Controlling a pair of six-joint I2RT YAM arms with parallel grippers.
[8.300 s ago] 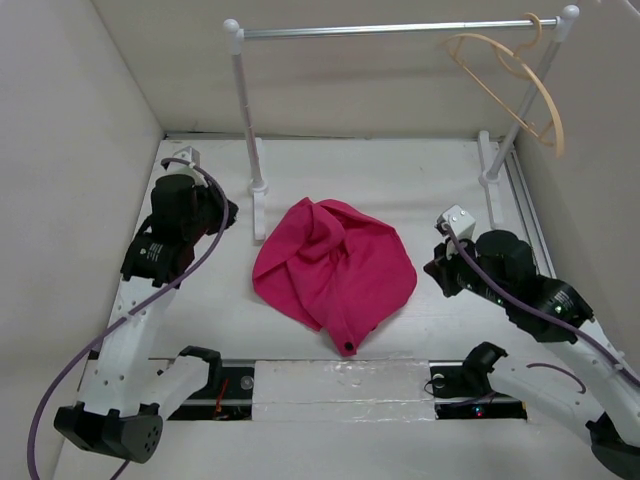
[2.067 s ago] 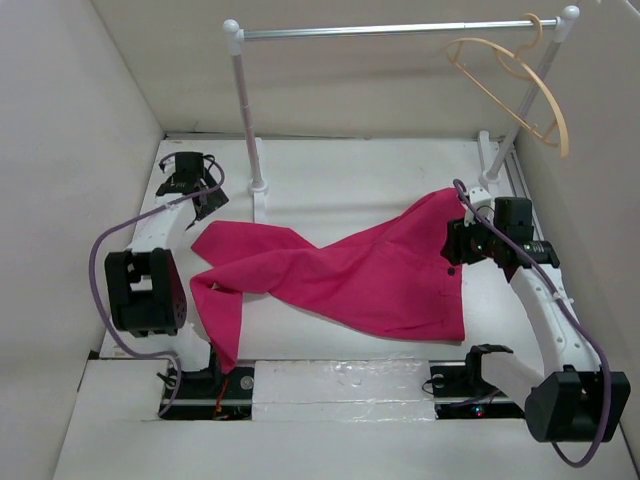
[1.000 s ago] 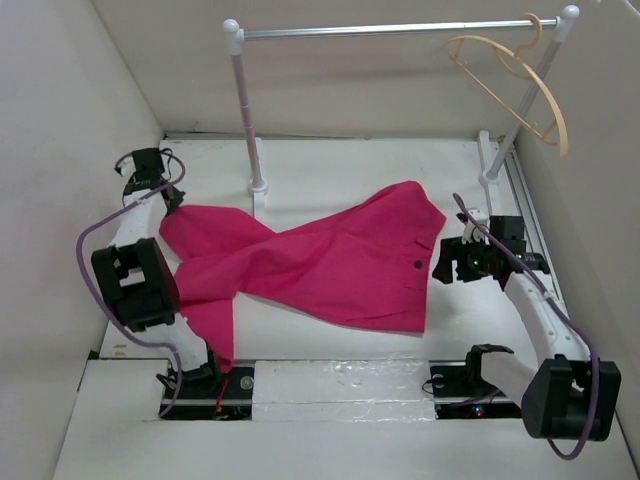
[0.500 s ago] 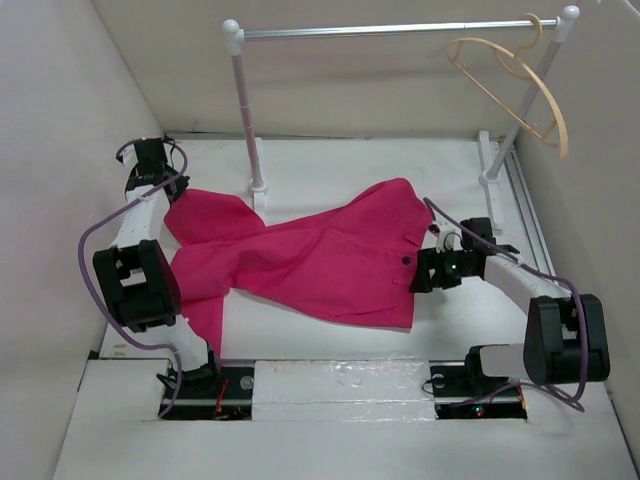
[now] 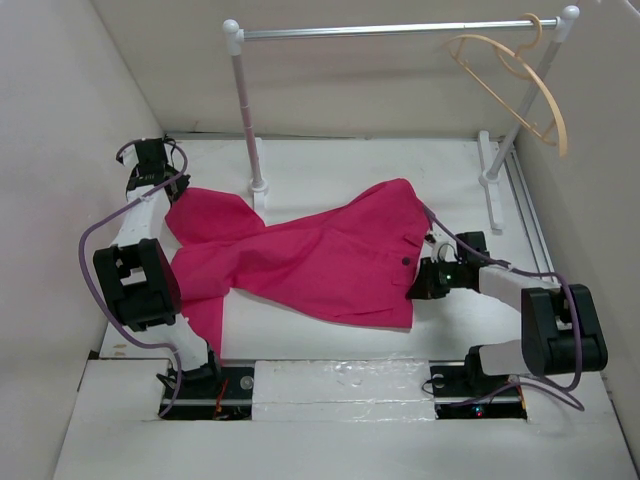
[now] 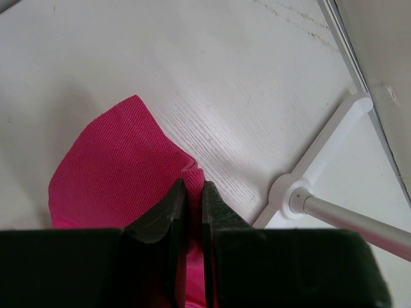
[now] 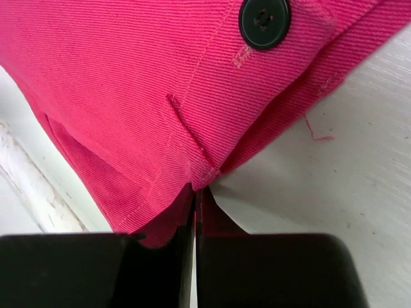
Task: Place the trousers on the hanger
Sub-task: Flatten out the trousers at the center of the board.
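Observation:
The pink trousers lie spread flat across the table, waistband to the right and legs to the left. My left gripper is shut on the end of the far leg; the left wrist view shows cloth pinched between the fingers. My right gripper is low on the table and shut on the waistband corner below the black button. The tan wooden hanger hangs empty from the right end of the rail, far above both grippers.
The white-and-silver rail frame stands at the back. Its left post and foot are close to the left gripper, and the foot shows in the left wrist view. The right post foot stands behind the right arm. Walls close in on both sides.
The trousers went from a crumpled heap to spread flat. In the last half second the right gripper sank a little and drew nearer; the left gripper and cloth stayed put.

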